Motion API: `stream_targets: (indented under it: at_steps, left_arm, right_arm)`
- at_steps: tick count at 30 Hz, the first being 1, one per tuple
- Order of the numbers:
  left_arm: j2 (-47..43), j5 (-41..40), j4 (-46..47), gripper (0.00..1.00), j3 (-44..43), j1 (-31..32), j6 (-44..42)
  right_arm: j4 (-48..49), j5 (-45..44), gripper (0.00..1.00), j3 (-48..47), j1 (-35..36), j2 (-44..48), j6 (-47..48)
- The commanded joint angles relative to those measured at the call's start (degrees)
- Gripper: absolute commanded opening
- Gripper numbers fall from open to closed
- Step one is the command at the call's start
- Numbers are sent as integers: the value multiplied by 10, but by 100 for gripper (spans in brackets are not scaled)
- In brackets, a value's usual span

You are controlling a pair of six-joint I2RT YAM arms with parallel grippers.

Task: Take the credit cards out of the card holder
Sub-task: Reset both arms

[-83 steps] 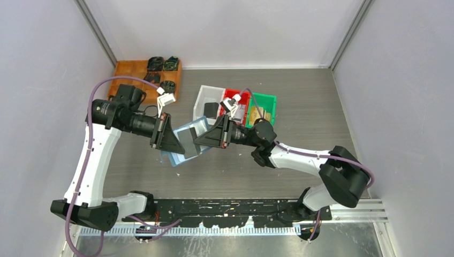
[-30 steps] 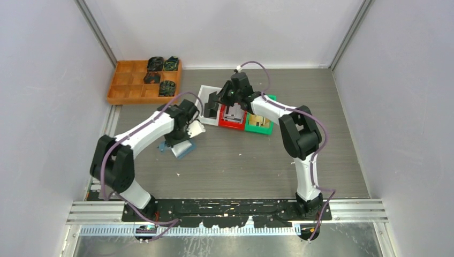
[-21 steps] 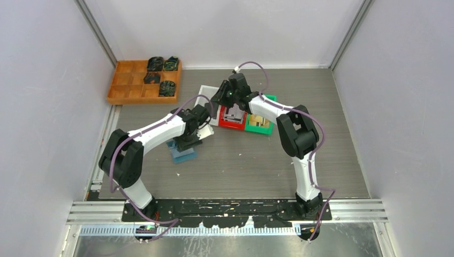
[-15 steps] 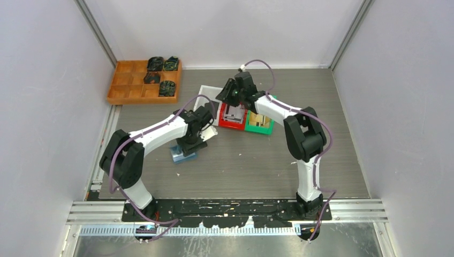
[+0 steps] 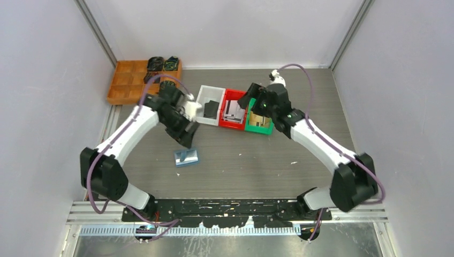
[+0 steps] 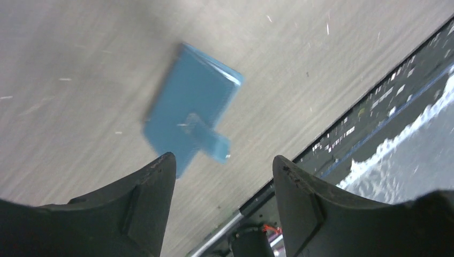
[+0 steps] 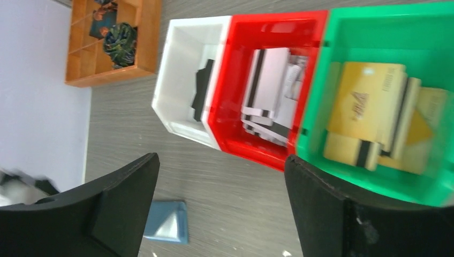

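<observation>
The slate-blue card holder (image 5: 186, 157) lies flat on the table by itself, its small tab (image 6: 214, 142) sticking out to one side. My left gripper (image 5: 187, 141) hangs just above and behind it, open and empty; the left wrist view shows the holder (image 6: 193, 104) beyond the spread fingers (image 6: 155, 184). Gold credit cards (image 7: 369, 104) lie stacked in the green bin (image 7: 385, 21). My right gripper (image 5: 247, 100) hovers over the bins, open with nothing in it. In the right wrist view the holder (image 7: 166, 222) shows low on the left.
White bin (image 5: 203, 93) with a black card (image 7: 201, 91), red bin (image 5: 229, 95) with grey and white cards (image 7: 273, 88), and the green bin (image 5: 265, 128) stand in a row mid-table. A wooden compartment tray (image 5: 128, 85) with dark items sits at the back left.
Both grippers have gone from shut to open. The left one let go of the card holder and drew back up and left. The right one pulled back to the right, away from the white bin.
</observation>
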State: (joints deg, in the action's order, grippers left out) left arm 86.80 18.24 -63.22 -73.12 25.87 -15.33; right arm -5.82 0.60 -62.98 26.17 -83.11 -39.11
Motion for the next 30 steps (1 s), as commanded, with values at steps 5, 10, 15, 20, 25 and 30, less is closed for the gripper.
stream_targets:
  at_steps: [5, 10, 15, 20, 25, 30]
  left_arm:
    - [-82, 86, -20, 78, -118, -204, -45]
    - [-136, 61, 104, 99, -7, -285, -34]
    - [-172, 56, 314, 100, 175, -338, -14]
    - [-167, 55, 521, 100, 304, -354, 42]
    - [-154, 70, 773, 100, 420, -354, 137]
    - [-95, 42, 991, 100, 496, -355, 174]
  right_arm:
    - [-66, -180, 99, 151, -37, 228, 24]
    - [-101, -313, 99, 215, -54, 298, 5]
    - [-91, -509, 100, 276, -56, 319, 10]
    - [132, -660, 100, 408, -57, 359, 85]
    - [286, -703, 99, 466, -97, 299, 148]
    - [380, -651, 100, 469, -145, 190, 158]
